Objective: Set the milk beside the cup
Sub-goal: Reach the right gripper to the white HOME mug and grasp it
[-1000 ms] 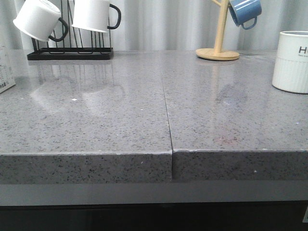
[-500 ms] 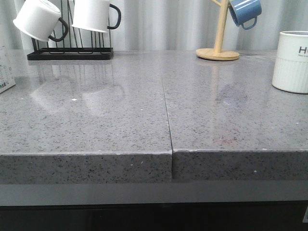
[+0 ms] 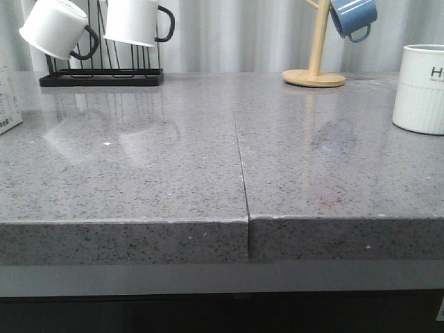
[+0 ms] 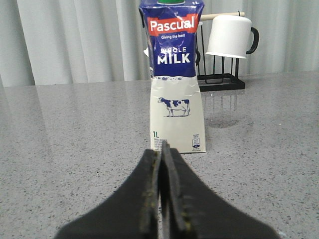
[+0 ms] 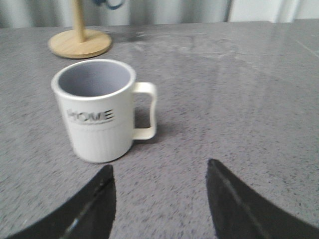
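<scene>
The milk (image 4: 174,84) is a tall white carton with a dark blue top and a cow picture, standing upright on the grey counter; only its edge (image 3: 7,104) shows at the far left of the front view. My left gripper (image 4: 161,152) is shut and empty, a short way in front of the carton. The cup (image 5: 97,112), a white ribbed mug lettered "HOME" with a white loop handle, stands at the counter's right (image 3: 420,90). My right gripper (image 5: 159,172) is open and empty, just short of the cup. Neither arm shows in the front view.
A black wire rack (image 3: 100,73) holding two white black-handled mugs (image 3: 55,28) stands at the back left. A wooden mug tree (image 3: 316,69) with a blue mug (image 3: 354,17) stands at the back right. A seam (image 3: 241,166) splits the counter; its front edge (image 3: 222,222) is near.
</scene>
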Tool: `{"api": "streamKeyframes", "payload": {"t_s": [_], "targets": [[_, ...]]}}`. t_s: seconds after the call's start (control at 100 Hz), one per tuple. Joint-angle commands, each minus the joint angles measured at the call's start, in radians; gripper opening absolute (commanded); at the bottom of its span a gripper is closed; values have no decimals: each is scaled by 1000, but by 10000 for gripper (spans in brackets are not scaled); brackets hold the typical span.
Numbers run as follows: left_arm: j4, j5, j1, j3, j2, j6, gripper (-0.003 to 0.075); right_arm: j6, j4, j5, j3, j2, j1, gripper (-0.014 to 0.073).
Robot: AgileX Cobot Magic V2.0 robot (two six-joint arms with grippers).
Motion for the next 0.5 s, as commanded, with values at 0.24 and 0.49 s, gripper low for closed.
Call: {"api": "streamKeyframes", "payload": {"t_s": [0.24,0.49], "targets": [[-9,-80,2,52,-34,-7,-21,0,35,-391,-38,277,-30,422],[-9,-80,2,52,-34,-7,-21,2,35,-611,-42,470,-30,422]]}}
